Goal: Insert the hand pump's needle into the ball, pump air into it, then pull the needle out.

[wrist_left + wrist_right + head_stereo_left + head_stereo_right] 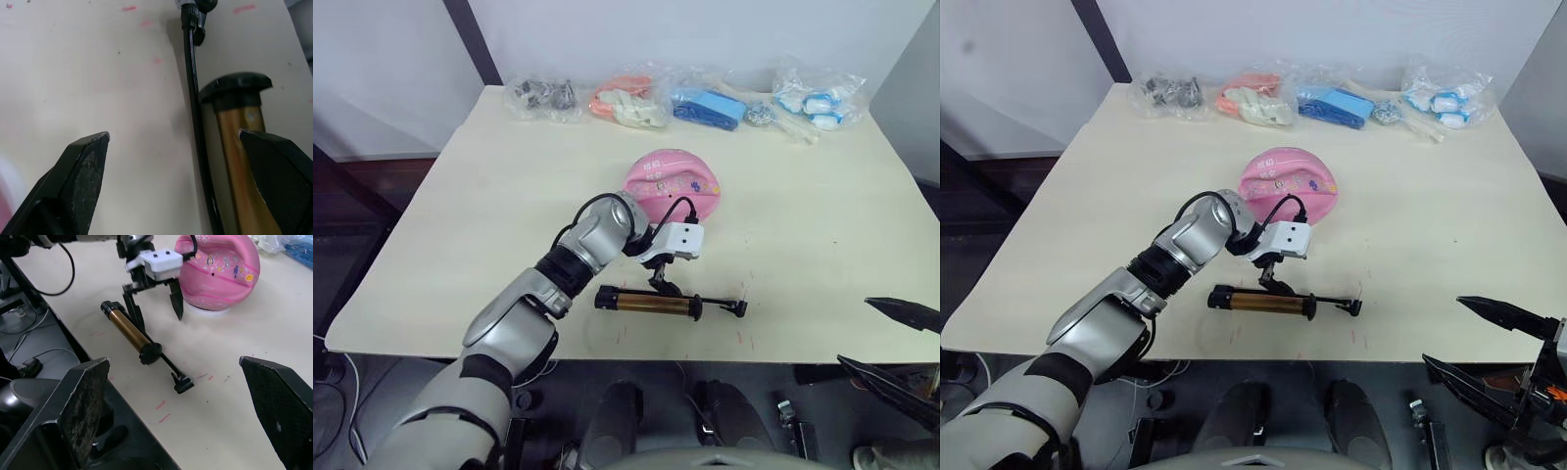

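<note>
1. The left gripper (155, 297) hangs over the near half of the table (460, 225) with its two black fingers spread wide and gripping nothing; one finger (276, 181) stands over the bronze tube, the other (85, 169) over bare tabletop.
2. Directly under it the hand pump (651, 302) lies flat, tube end pointing to 9 o'clock and black T-handle (740, 307) at the 3 o'clock end (its thin black hose runs alongside the tube). I cannot make out the needle.
3. At 12 o'clock from the pump, just beyond the gripper, the ball (674, 182) sits limp and dented on the table.
4. The right gripper (1489, 348) hovers off the table's near edge at about 4 o'clock from the pump, fingers wide apart and empty.
5. Along the far edge, well apart from the ball, lie five clear plastic bags: one (543, 96) with dark grey pieces, one (626, 102) with orange and white things, one (708, 106) with blue things, one with a silvery thing, one (818, 98) with white and blue things.
</note>
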Controlling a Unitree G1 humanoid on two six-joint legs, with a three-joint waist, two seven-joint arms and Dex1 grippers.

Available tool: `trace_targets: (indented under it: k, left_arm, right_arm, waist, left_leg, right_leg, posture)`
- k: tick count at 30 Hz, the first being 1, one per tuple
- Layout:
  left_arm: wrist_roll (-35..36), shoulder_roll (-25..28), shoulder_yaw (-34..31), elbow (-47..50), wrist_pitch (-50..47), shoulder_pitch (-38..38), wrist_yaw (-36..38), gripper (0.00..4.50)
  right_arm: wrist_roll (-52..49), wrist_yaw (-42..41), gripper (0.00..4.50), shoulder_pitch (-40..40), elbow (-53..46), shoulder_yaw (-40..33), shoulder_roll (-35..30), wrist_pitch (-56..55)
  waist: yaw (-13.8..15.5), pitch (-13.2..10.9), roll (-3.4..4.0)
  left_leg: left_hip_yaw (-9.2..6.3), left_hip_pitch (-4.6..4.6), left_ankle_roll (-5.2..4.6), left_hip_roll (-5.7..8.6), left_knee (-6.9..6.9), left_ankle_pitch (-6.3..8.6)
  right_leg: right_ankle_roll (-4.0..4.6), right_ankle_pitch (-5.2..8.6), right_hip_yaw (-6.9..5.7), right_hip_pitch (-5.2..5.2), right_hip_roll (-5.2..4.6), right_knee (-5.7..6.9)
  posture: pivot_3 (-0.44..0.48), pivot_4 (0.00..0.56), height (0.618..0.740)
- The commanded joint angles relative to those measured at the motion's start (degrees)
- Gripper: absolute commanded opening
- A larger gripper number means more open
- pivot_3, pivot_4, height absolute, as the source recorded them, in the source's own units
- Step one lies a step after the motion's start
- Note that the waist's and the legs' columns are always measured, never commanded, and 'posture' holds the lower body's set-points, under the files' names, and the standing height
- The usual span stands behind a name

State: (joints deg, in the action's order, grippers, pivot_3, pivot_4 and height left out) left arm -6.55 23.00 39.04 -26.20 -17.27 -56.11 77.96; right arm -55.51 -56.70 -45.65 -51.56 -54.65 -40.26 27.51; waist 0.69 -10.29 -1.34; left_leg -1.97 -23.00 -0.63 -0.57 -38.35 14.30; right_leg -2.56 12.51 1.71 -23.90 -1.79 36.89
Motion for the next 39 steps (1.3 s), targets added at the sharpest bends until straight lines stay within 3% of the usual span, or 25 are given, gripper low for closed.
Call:
trace_targets:
  k: [1,10,15,16,18,22,26,35,39]
  left_arm:
    - [-5.15,-3.41,2.29,-1.91,2.52,-0.13,-3.58,4.50]
    - [-8.62,-9.75,2.81,-3.19,1.68,2.04,-5.97,4.50]
    - [-11.39,-13.97,3.91,-8.86,3.74,2.57,-9.59,4.50]
    - [-11.79,-14.40,4.10,-9.64,4.08,2.85,-9.97,4.01]
    - [-12.35,-14.75,4.09,-10.66,4.88,3.42,-10.66,3.59]
    - [-11.52,-14.64,2.32,-10.25,3.56,3.95,-10.35,1.54]
    - [-9.45,-13.51,-0.85,-8.11,0.57,4.43,-9.29,0.03]
    - [0.93,-7.79,-11.64,11.22,-13.71,12.04,-7.00,0.03]
    - [6.03,-6.20,-16.46,19.42,-19.71,15.42,-8.38,0.03]
  right_arm:
    - [0.20,0.43,4.45,-1.67,-1.03,-1.15,1.49,-1.40]
    - [0.50,1.27,4.45,-2.20,-1.39,-0.31,1.69,-1.83]
    - [0.88,1.83,4.45,-2.34,-1.84,0.40,1.59,-1.65]
    - [0.97,1.97,4.50,-2.42,-2.00,0.62,1.65,-1.63]
    - [1.31,2.29,4.50,-2.53,-2.24,1.16,1.73,-1.61]
    - [1.54,3.25,4.50,-2.80,-2.86,2.22,1.68,-1.25]
    - [1.87,4.42,4.50,-3.01,-3.47,3.57,1.73,-0.97]
    - [8.51,17.98,4.50,1.92,-5.12,13.57,3.99,1.14]
    - [9.15,28.88,4.50,5.84,-7.28,18.79,4.54,6.30]
  waist:
    - [-0.01,0.02,0.02]
    - [0.05,0.01,0.02]
    - [0.09,0.04,0.03]
    - [0.19,0.08,0.08]
    - [0.40,0.16,0.19]
    - [0.30,0.18,0.19]
    - [0.11,0.18,0.20]
    - [-0.77,0.18,0.25]
    - [-0.43,0.18,0.26]
  left_leg:
    - [0.01,0.01,-0.02,-0.01,0.01,0.01]
    - [-0.02,0.00,-0.06,0.01,-0.01,0.03]
    - [-0.01,0.02,-0.06,0.02,-0.01,0.03]
    - [-0.01,0.04,-0.06,0.02,-0.01,0.03]
    - [-0.04,0.08,-0.07,0.08,-0.01,0.04]
    - [-0.04,0.12,-0.08,0.17,-0.10,0.05]
    - [-0.06,0.12,-0.09,0.15,-0.10,0.05]
    - [-0.07,0.10,-0.09,0.02,-0.04,0.05]
    - [-0.05,0.08,-0.09,0.03,-0.06,0.05]
  right_leg:
    - [0.00,0.00,0.01,0.00,0.00,0.00]
    - [-0.01,0.01,-0.02,0.01,-0.01,0.00]
    - [-0.02,0.01,-0.02,0.03,-0.01,0.00]
    - [-0.02,0.01,-0.01,0.05,-0.02,0.00]
    - [-0.06,0.04,-0.04,0.12,-0.09,-0.02]
    - [-0.17,0.02,-0.06,0.24,-0.21,-0.03]
    - [-0.18,0.02,-0.08,0.24,-0.19,-0.03]
    - [-0.14,0.02,-0.06,0.14,-0.08,0.01]
    - [-0.16,0.01,-0.04,0.13,-0.18,0.01]
  posture:
    - [0.000,0.150,0.740]
    - [0.000,0.150,0.740]
    - [0.000,0.150,0.740]
    - [0.000,0.150,0.740]
    - [0.000,0.150,0.740]
    - [0.000,0.150,0.740]
    - [0.000,0.150,0.740]
    - [0.000,0.150,0.740]
    - [0.000,0.150,0.740]
